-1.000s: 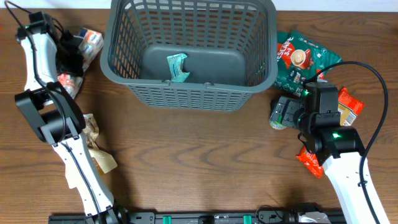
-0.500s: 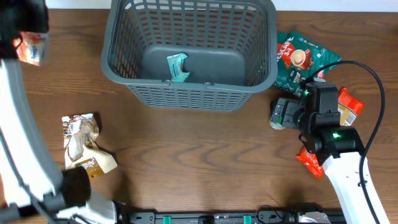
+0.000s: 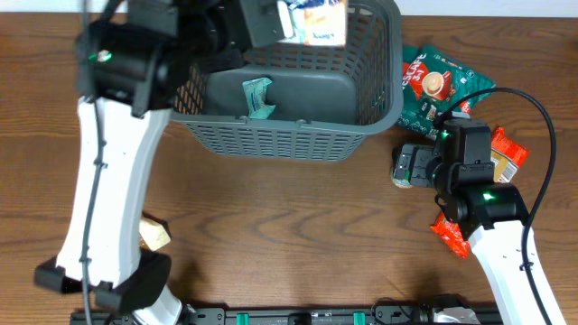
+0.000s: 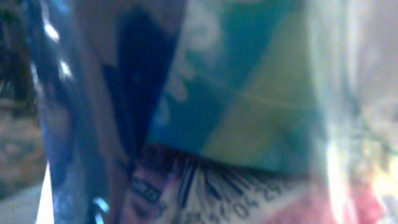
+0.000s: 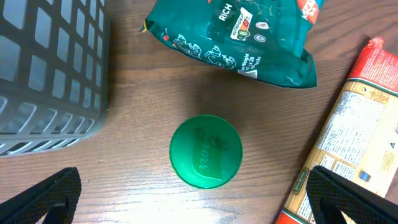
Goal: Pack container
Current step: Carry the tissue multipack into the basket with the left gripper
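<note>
The large dark grey slotted container (image 3: 361, 117) stands at the back middle of the table. A teal packet (image 3: 257, 97) lies on its floor. My left gripper (image 3: 287, 20) is shut on a white, blue and orange snack packet (image 3: 316, 20) and holds it over the container's far rim. In the left wrist view the snack packet (image 4: 224, 112) fills the frame, blurred, with a barcode showing. My right gripper (image 5: 199, 199) is open, with its fingers above a green-lidded can (image 5: 206, 151). In the overhead view it (image 3: 414, 165) hovers right of the container.
A green coffee bag (image 3: 442, 86) lies right of the container and also shows in the right wrist view (image 5: 242, 37). A red and tan packet lies right of the can. A red packet (image 3: 449, 235) lies under the right arm. A tan snack bag (image 3: 153, 235) lies at the front left.
My left arm has swung from the far left of the table up and across to above the container, carrying the snack packet. My right arm has not moved.
</note>
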Controlling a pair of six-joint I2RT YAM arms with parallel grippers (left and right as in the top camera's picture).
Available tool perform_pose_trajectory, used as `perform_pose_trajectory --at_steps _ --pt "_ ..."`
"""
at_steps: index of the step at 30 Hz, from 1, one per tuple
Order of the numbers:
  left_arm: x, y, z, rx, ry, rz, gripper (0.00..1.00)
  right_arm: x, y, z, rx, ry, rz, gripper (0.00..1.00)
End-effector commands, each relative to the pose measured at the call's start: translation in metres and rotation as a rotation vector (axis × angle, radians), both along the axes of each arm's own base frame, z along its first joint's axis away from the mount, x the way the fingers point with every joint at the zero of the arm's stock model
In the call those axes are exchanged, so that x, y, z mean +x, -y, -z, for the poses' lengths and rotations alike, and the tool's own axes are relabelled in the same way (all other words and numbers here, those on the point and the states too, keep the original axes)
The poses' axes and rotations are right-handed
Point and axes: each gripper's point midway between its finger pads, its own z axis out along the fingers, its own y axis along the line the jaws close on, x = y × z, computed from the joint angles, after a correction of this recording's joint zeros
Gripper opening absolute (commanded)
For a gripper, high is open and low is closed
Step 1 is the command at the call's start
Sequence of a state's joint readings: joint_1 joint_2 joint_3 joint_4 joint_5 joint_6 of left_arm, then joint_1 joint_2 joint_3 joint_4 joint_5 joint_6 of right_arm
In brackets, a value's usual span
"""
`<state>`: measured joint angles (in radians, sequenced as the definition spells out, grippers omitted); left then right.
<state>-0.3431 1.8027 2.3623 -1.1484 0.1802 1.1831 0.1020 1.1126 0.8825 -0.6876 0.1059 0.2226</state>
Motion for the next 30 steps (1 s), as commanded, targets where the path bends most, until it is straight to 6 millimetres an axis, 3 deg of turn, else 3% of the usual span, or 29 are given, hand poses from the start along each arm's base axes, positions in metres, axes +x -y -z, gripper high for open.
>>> perform_pose_trajectory --at_steps 1,9,16,21,22,23,25,27,30 --pt "0.016 0.015 0.031 0.069 -0.030 0.116 0.06 0.002 0.001 -0.005 -0.016 0.010 -0.008 0.99" --pt "0.050 0.031 0.140 0.125 -0.280 0.136 0.06 0.001 0.001 -0.004 -0.016 0.005 -0.008 0.99" --pt "0.049 0.032 0.205 0.162 -0.470 0.118 0.09 0.001 0.001 -0.004 -0.017 0.003 -0.008 0.99" --pt "0.044 0.030 0.216 0.167 -0.521 0.104 0.38 0.001 0.001 -0.004 -0.017 0.003 -0.008 0.99" --pt "0.044 0.030 0.216 0.167 -0.520 0.104 0.59 0.001 0.001 -0.004 -0.017 0.003 -0.008 0.99" --pt "0.043 0.030 0.214 0.166 -0.517 0.104 0.71 0.001 0.001 -0.004 -0.017 0.003 -0.008 0.99" --pt "0.043 0.029 0.212 0.165 -0.513 0.099 0.77 0.001 0.001 -0.003 -0.017 0.002 -0.008 0.99" --pt "0.043 0.029 0.210 0.164 -0.509 0.099 0.98 0.001 0.001 -0.003 -0.017 0.002 -0.009 0.99" --pt "0.043 0.029 0.202 0.133 -0.507 0.058 0.99 0.000 0.001 -0.003 -0.017 -0.001 -0.009 0.99"
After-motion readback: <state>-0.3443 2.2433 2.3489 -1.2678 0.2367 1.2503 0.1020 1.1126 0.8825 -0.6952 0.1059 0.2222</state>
